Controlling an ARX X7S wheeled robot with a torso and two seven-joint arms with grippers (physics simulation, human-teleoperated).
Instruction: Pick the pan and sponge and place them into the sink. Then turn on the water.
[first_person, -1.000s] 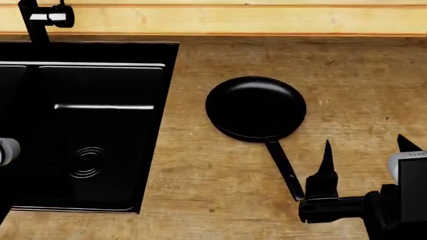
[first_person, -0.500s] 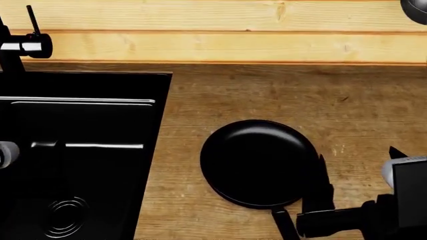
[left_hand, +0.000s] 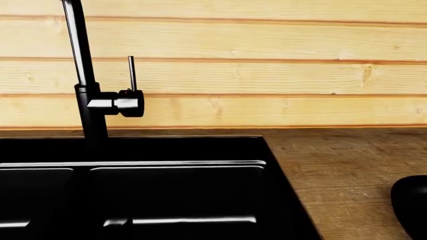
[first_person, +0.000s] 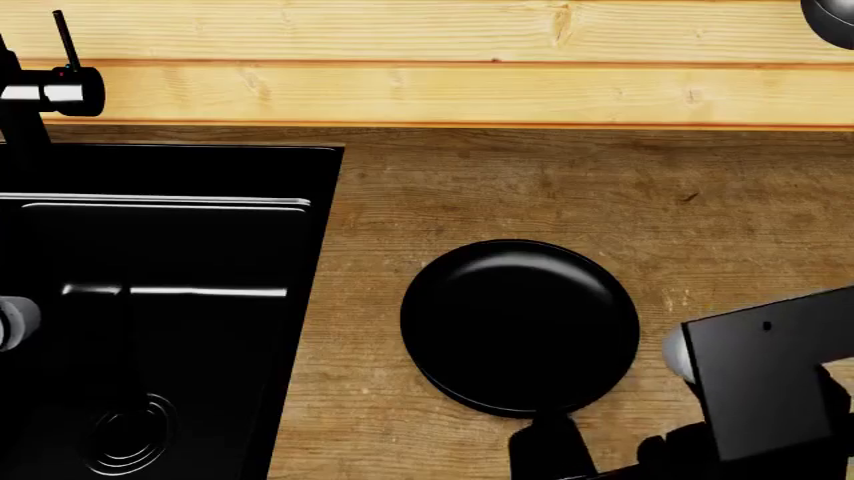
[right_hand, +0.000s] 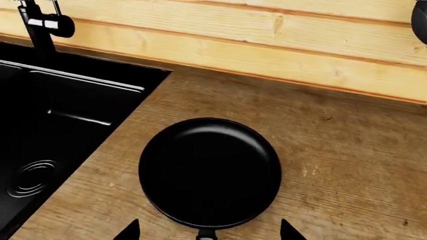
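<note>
Presently nothing on the task list reads as complete. The frying pan (first_person: 519, 325) sits flat on the wooden countertop (first_person: 561, 190), just beside the sink (first_person: 320, 260) on the side away from the faucet (left_hand: 83, 85), and clear of the sink's rim. Its handle (right_hand: 206, 234) points back toward me. Both basins that I can see are bare, showing only one ringed drain (first_person: 130, 432).

I have the right gripper (right_hand: 208, 231) over that handle. The right wrist view shows two fingertips (right_hand: 128, 231) spread wide, one on either side of the handle's root, and neither touches it. In the head view the right arm (first_person: 767, 385) covers the handle, so contact cannot be checked there. I judge this as the approach stage of the pan pick, with the grip not yet made.

The left gripper is in view over the sink, but hard to make out against the black basin. I see clearly only a grey part of the left arm (first_person: 14, 322) above the sink, so I cannot tell how its fingers stand.

The faucet stands at the far side of the sink, against the plank wall (left_hand: 267, 65). Its lever (left_hand: 131, 74) is upright, and no stream falls from the part of the faucet in view.

I cannot find the sponge in any view.

Outstanding items, in my judgement: grasp and transfer the pan, locate and transfer the sponge, then turn the water on.
</note>
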